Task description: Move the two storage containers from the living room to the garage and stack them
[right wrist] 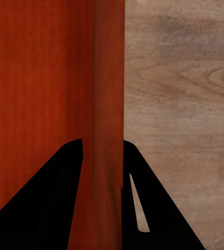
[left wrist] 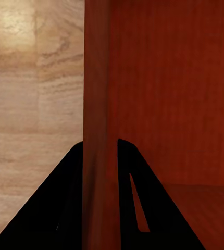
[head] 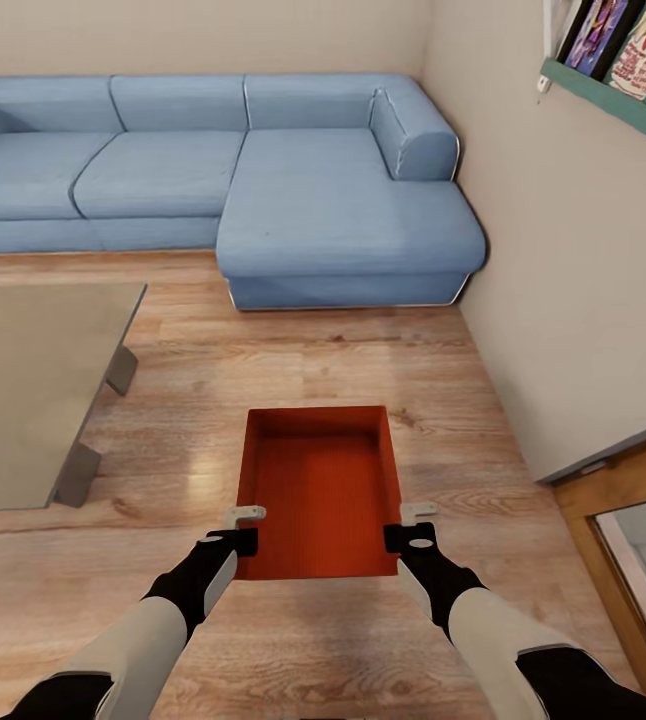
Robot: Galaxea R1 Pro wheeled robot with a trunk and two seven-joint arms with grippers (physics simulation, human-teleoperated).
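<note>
Living room wood-plank floor (head: 363, 350) spreading ahead, blue sectional sofa (head: 263, 170) sitting against far wall, grey-beige tabletop (head: 23, 390) standing at left. Red-orange storage container (head: 318, 490) hanging between both arms, over floor. Left tool (head: 246, 530) clamping container's left wall near its near corner, right tool (head: 410, 527) clamping right wall; fingers straddling wall in both wrist views.
</note>
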